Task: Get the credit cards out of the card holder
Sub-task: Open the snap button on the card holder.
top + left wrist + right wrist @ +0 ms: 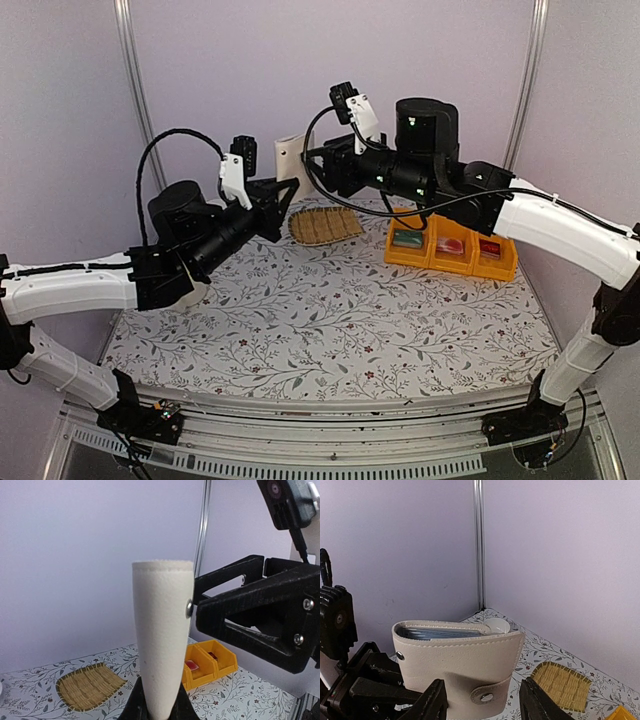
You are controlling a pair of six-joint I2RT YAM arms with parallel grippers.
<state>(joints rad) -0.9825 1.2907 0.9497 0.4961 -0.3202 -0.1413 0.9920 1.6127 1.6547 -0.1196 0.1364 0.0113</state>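
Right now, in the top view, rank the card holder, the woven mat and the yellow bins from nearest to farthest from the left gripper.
1. card holder: held upright by the left gripper, clamped in its jaws.
2. woven mat: lying just below and to the right of that gripper.
3. yellow bins: farthest, well off to the right side.

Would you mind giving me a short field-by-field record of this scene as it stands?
left gripper: shut on the card holder, holding it upright above the table
right gripper: open, fingers either side of the holder's snap tab, not clamped
credit cards: none out; only pocket edges show at the holder's top
woven mat: on the table's far side
yellow bins: right of the mat, small items inside
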